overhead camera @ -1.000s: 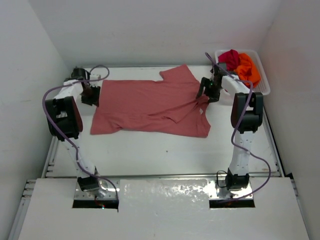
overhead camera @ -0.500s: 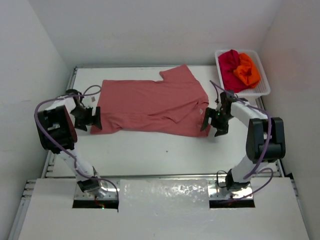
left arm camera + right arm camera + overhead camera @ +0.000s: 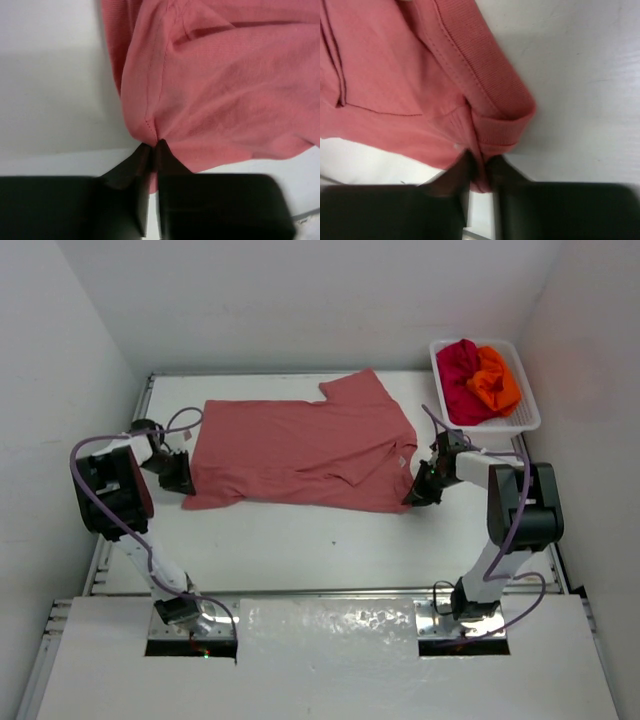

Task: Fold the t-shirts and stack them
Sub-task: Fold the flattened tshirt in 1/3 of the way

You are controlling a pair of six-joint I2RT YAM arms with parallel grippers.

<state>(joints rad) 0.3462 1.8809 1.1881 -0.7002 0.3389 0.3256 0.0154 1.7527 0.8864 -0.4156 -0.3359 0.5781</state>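
Note:
The salmon-pink t-shirt (image 3: 300, 450) lies spread flat across the white table, one sleeve pointing to the back. At its near left corner my left gripper (image 3: 188, 485) is shut on the hem; the left wrist view shows pink cloth (image 3: 210, 90) pinched between the black fingertips (image 3: 172, 160). My right gripper (image 3: 412, 496) is shut on the near right corner, where the ribbed edge (image 3: 485, 95) bunches between its fingers. The orange t-shirt (image 3: 496, 380) and the crimson t-shirt (image 3: 458, 370) lie crumpled in the basket.
A white mesh basket (image 3: 528, 418) stands at the back right corner of the table. White walls close in the table on the left, right and back. Purple cables loop off both arms.
Both grippers have moved in onto the shirt's near corners and closed on the cloth; half a second ago they stood open just outside the corners.

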